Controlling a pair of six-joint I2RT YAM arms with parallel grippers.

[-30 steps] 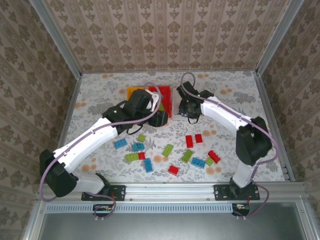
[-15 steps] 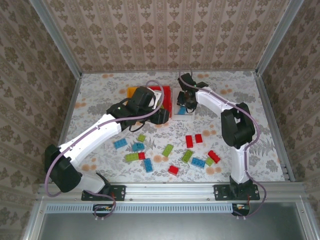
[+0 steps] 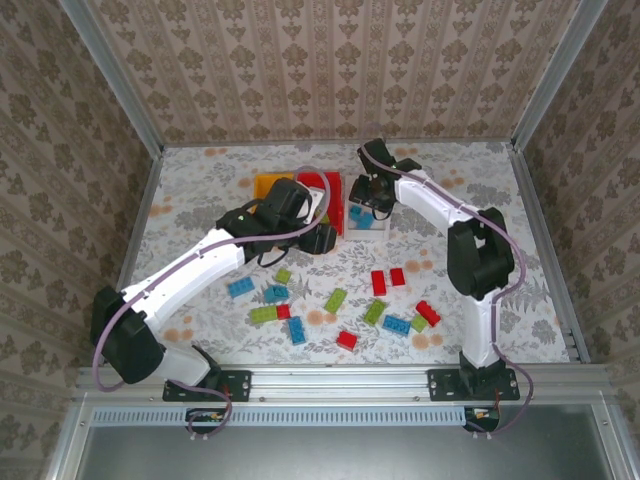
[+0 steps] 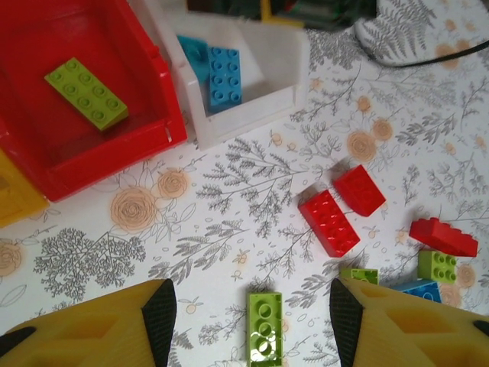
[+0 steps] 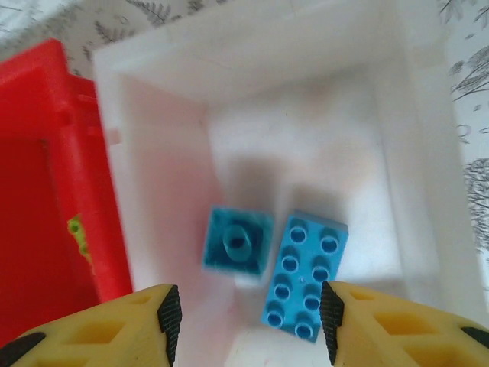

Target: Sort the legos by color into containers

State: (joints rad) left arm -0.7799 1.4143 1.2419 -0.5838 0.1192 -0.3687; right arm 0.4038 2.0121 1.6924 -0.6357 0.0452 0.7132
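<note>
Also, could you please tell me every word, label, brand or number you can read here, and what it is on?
None: no readable text anywhere.
The studs of the light blue brick in the white bin are too blurred to show any lettering.
The red bin bears no label; the table cover shows only a flower pattern.

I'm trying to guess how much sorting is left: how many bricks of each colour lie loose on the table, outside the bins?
Red bricks: 5
Green bricks: 5
Blue bricks: 4
Total: 14 loose on the table, going by the overhead view.
</note>
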